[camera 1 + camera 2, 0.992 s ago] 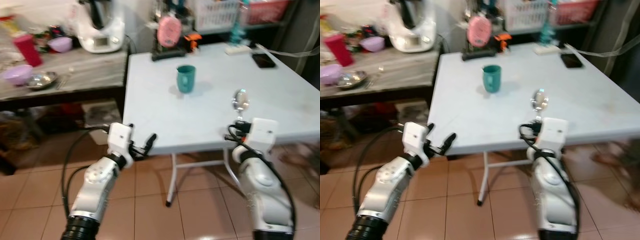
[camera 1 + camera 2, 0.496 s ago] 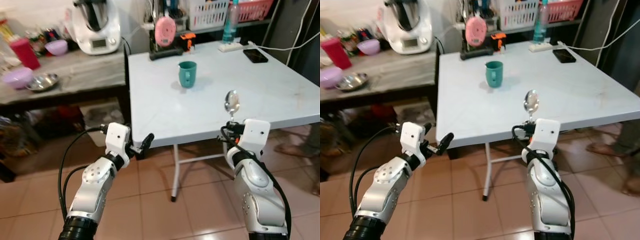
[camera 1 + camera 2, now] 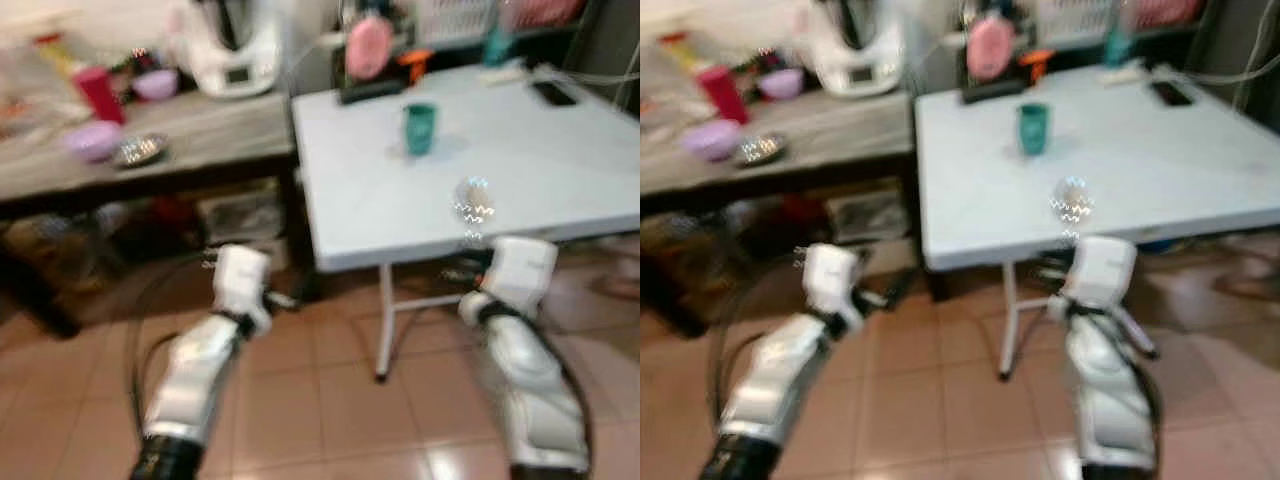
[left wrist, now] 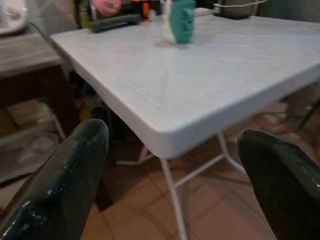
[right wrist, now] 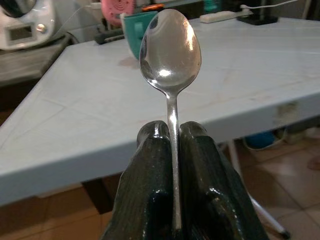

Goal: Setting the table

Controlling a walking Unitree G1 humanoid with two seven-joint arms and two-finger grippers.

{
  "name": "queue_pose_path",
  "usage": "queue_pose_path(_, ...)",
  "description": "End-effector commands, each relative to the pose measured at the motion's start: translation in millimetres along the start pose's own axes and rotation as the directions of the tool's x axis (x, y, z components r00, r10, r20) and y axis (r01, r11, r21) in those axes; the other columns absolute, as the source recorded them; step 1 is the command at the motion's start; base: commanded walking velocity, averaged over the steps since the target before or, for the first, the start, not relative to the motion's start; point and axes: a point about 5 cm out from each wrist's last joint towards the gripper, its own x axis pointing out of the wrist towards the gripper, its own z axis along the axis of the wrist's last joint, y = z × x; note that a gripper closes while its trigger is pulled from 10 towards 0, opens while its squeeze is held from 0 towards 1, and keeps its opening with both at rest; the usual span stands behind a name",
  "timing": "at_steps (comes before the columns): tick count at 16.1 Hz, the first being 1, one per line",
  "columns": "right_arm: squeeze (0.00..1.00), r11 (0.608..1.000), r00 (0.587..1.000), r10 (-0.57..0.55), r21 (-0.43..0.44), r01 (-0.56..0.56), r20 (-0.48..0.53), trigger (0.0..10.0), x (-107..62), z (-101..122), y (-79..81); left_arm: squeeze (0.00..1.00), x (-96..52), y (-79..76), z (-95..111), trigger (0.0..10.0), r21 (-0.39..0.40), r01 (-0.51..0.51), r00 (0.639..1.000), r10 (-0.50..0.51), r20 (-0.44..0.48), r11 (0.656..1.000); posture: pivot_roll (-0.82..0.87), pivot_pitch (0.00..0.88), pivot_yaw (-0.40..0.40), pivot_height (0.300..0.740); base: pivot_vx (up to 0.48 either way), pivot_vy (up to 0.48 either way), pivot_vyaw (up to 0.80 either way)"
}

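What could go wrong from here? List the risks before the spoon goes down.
1. The right gripper pinches only the spoon handle's thin edge; the spoon could twist or slip while walking.
2. The eye views are blurred, so placement beside the green cup may be misjudged.
3. The open left gripper faces the white table corner and could bump it.

Both eye views are motion-blurred, smearing the spoon bowl and the side-bench clutter.
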Motion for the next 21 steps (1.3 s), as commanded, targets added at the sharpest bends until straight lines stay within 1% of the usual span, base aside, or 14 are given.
queue_pose_path(1, 0.0, 0.999, 0.999, 0.034, 0.02, -0.035, 0.028, 10.0, 0.6, 5.9, 9.9, 0.0, -3.1, 10.2, 2.7, 10.0, 0.028, -0.027, 1.0, 0.027, -0.006, 0.999, -0.27, 0.0, 0.118, 0.74, 0.0, 0.368, 0.0)
queue_pose_path(6, 0.0, 0.999, 0.998, 0.047, 0.004, -0.047, 0.033, 10.0, 0.4, 6.0, 11.3, 0.0, -2.2, 7.9, 2.1, 10.0, 0.028, -0.028, 1.0, 0.028, -0.006, 0.999, -0.27, 0.0, 0.118, 0.74, 0.0, 0.367, 0.0)
queue_pose_path(13, 0.0, 0.999, 0.999, 0.041, 0.002, -0.041, 0.031, 10.0, -1.2, 5.4, 9.0, 0.0, -2.2, 4.6, 1.0, 10.0, 0.026, -0.021, 1.0, 0.021, -0.008, 0.999, -0.28, 0.0, 0.118, 0.74, 0.0, 0.365, 0.55)
queue_pose_path(16, 0.0, 0.999, 0.999, 0.039, 0.006, -0.04, 0.031, 10.0, -1.4, 5.4, 8.5, 0.0, -1.9, 4.5, 0.9, 10.0, 0.027, -0.021, 1.0, 0.022, -0.01, 0.999, -0.28, 0.0, 0.119, 0.74, 0.0, 0.356, 0.0)
queue_pose_path(18, 0.0, 0.999, 0.999, 0.039, 0.008, -0.04, 0.031, 10.0, -1.3, 5.2, 8.7, 0.0, -1.3, 3.9, 3.6, 10.0, 0.022, -0.022, 1.0, 0.022, 0.011, 1.0, -0.28, 0.0, 0.115, 0.74, 0.0, 0.0, 0.0)
queue_pose_path(21, 0.0, 0.999, 0.999, 0.038, 0.006, -0.039, 0.033, 10.0, -0.8, 5.6, 7.8, 0.0, -2.1, 2.3, 3.3, 10.0, -0.004, 0.015, 1.0, -0.015, 0.006, 1.0, -0.28, 0.0, 0.114, 0.74, 0.0, 0.0, 0.0)
